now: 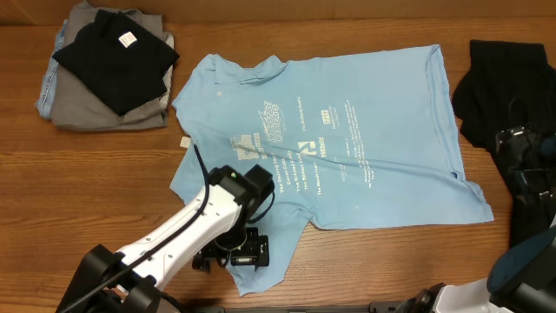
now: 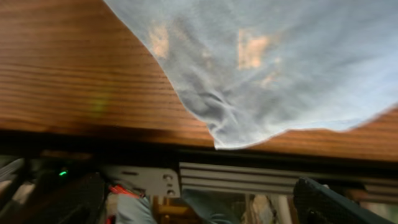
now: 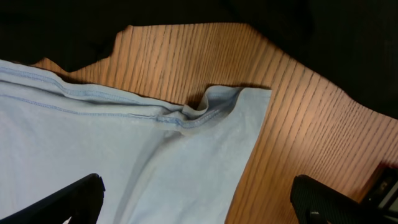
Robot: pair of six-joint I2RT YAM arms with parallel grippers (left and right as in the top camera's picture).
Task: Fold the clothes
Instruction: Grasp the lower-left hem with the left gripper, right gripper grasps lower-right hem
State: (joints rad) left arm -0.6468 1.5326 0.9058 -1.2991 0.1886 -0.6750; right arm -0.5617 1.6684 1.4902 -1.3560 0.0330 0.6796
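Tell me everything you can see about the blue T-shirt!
The T-shirt is light blue, looks like soft cotton, and has small white print facing up. It lies spread open, not yet folded, on the wooden table, neck toward the left, stitched hem toward the right. It is mostly flat with gentle wrinkles; one hem corner is bunched up. One short sleeve points at the near edge, where the left gripper sits open over it. Nothing grips it.

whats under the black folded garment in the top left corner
A stack of folded grey clothes, edges showing beside the black folded garment, on the wooden table. The stack's middle is covered, so its pieces cannot be counted.
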